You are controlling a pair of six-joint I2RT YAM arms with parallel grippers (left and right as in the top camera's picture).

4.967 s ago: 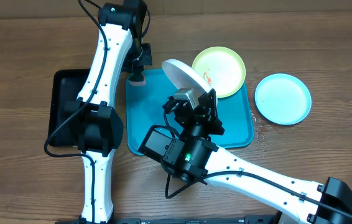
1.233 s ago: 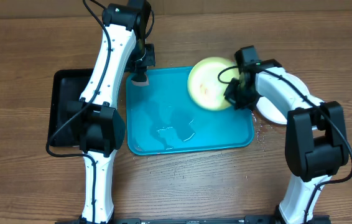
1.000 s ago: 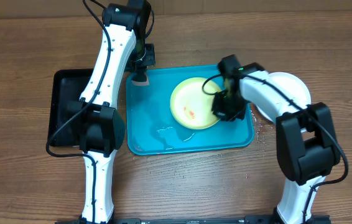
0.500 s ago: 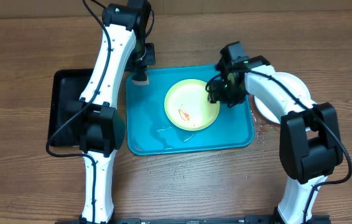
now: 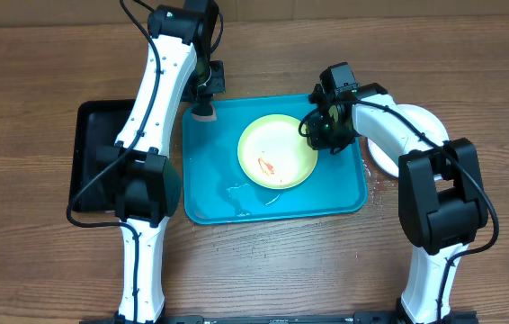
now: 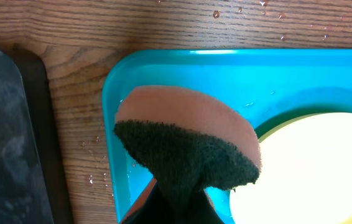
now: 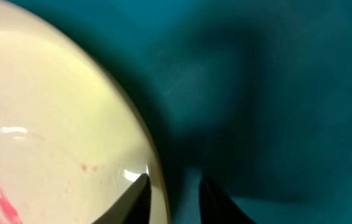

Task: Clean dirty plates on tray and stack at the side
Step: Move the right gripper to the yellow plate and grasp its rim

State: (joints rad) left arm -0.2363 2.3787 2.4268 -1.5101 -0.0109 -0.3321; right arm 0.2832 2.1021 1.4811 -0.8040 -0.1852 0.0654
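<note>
The yellow-green plate (image 5: 277, 151) lies flat in the middle of the turquoise tray (image 5: 214, 198), with a red smear near its centre. My right gripper (image 5: 325, 133) is at the plate's right rim; in the right wrist view its fingers (image 7: 173, 190) straddle the plate (image 7: 51, 124) rim, slightly open. The white plate (image 5: 419, 121) lies on the light blue plate right of the tray, partly behind my right arm. The light blue plate is hidden. My left gripper (image 5: 202, 94) is shut on an orange-and-dark sponge (image 6: 188, 124) above the tray's far left corner (image 6: 182, 68).
A black tray (image 5: 88, 162) lies left of the turquoise tray; it also shows in the left wrist view (image 6: 2, 124). A water puddle (image 5: 254, 191) sits on the turquoise tray's near part. Water drops (image 5: 376, 184) lie on the wooden table by the tray's right edge.
My right gripper laid the white plate on the light blue plate, then pushed the yellow-green plate left from the tray's far right corner to the tray's middle. The left arm has not moved.
</note>
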